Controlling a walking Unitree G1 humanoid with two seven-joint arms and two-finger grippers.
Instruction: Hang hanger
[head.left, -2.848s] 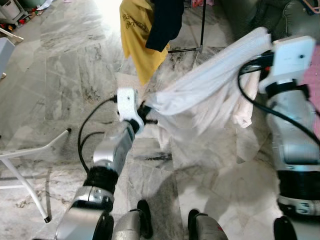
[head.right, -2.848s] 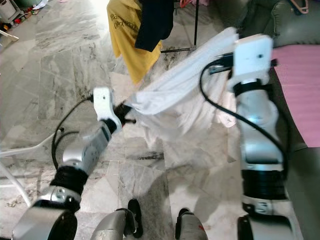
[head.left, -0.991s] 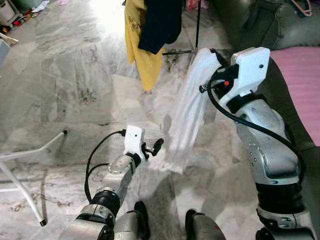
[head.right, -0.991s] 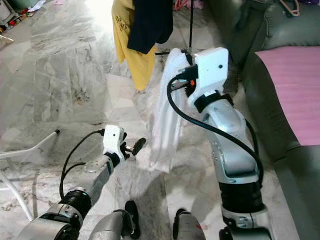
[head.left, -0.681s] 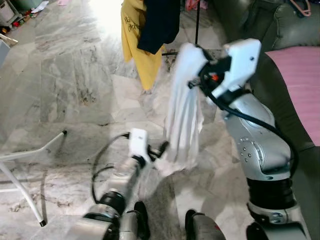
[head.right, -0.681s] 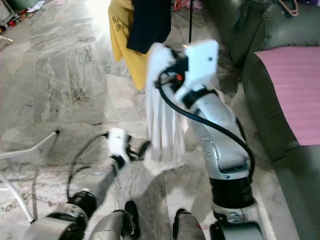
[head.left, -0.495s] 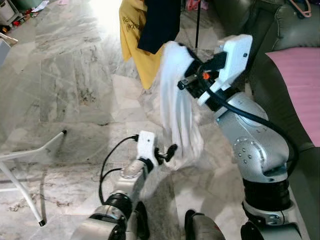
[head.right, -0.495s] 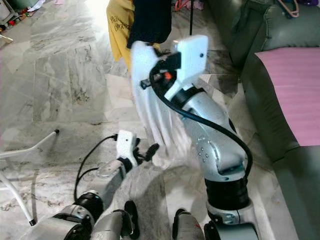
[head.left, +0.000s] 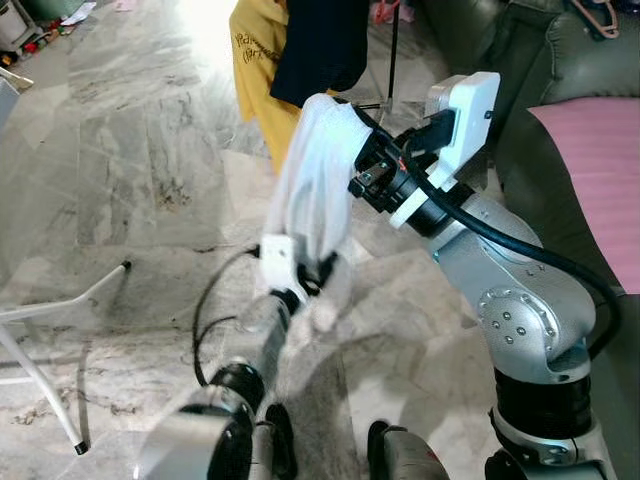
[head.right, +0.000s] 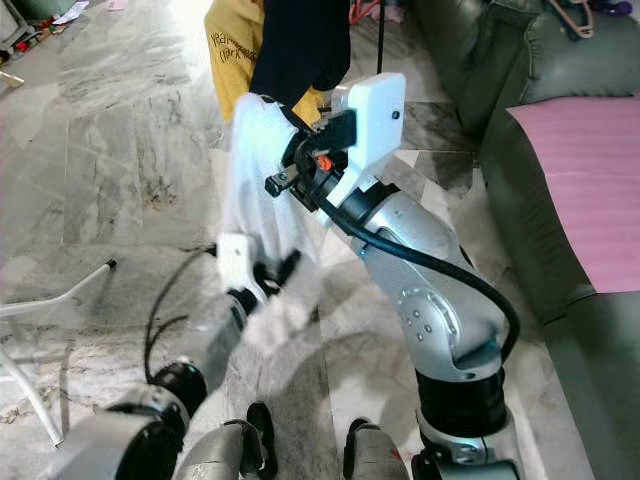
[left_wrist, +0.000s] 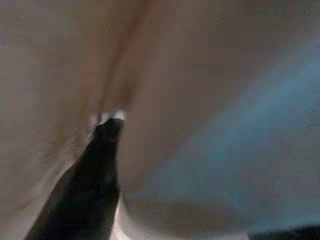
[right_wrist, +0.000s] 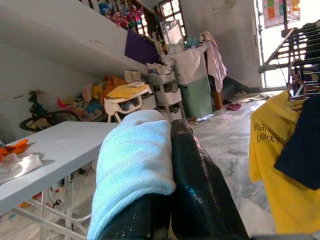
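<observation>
Right end effector (right_wrist: 172, 200) clamped on white cloth (head.left: 318, 170) (left's state unclear) above marble floor (head.left: 140, 160)

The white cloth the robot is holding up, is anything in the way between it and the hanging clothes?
Nothing visible is. The right gripper holds the white cloth beside the yellow shirt and dark garment already hanging; a gap shows between them.

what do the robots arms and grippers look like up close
Both arms are silver metal with black joint bands. The right arm carries a white box at the wrist and a thick black cable. The left arm has a smaller white wrist block and thin looping black cable. Fingers are glossy black.
</observation>
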